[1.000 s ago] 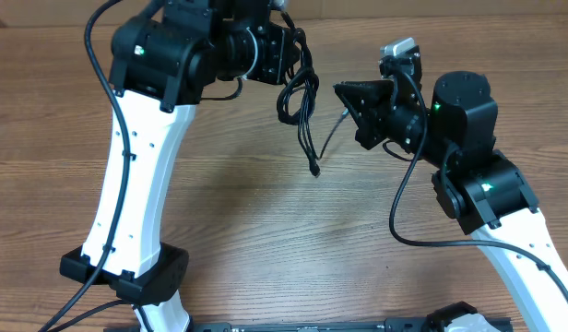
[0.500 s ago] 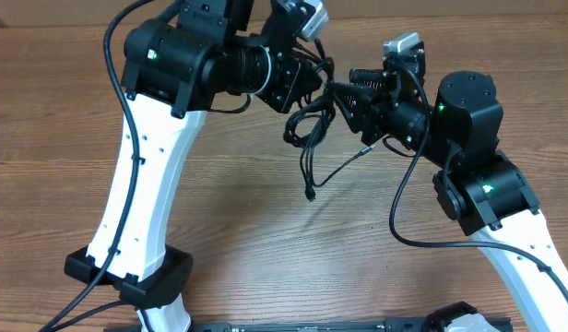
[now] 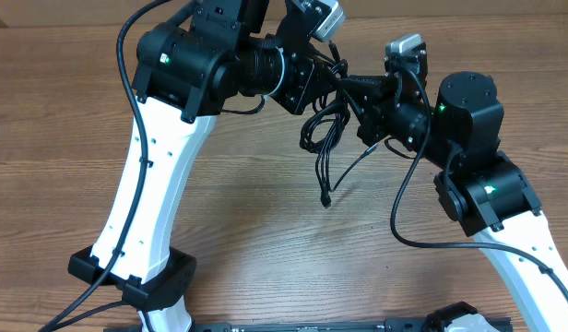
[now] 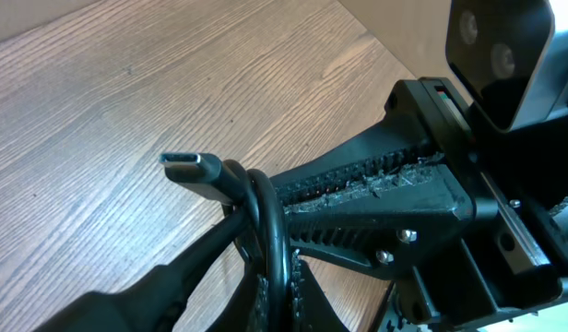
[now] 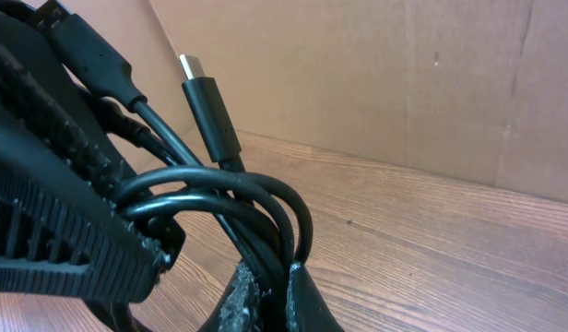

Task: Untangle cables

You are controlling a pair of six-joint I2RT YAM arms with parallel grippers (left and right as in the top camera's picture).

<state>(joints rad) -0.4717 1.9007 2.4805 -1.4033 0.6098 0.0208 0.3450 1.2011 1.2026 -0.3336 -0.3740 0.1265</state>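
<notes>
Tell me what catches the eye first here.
The left gripper and right gripper meet tip to tip at the table's far side, both shut on one tangle of black cables. Loops and a loose end trail from it toward the robot; a silver-tipped plug juts out beside the fingers.

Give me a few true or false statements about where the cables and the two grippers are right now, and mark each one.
1. The left gripper and the right gripper are both closed on the cables. True.
2. The cables lie in separate straight lines on the table. False: they are bunched in tangled loops where the two grippers meet.
3. One plug end trails out of the bundle, away from the grippers. True.
4. One of the cables is white. False: every cable in view is black.
</notes>
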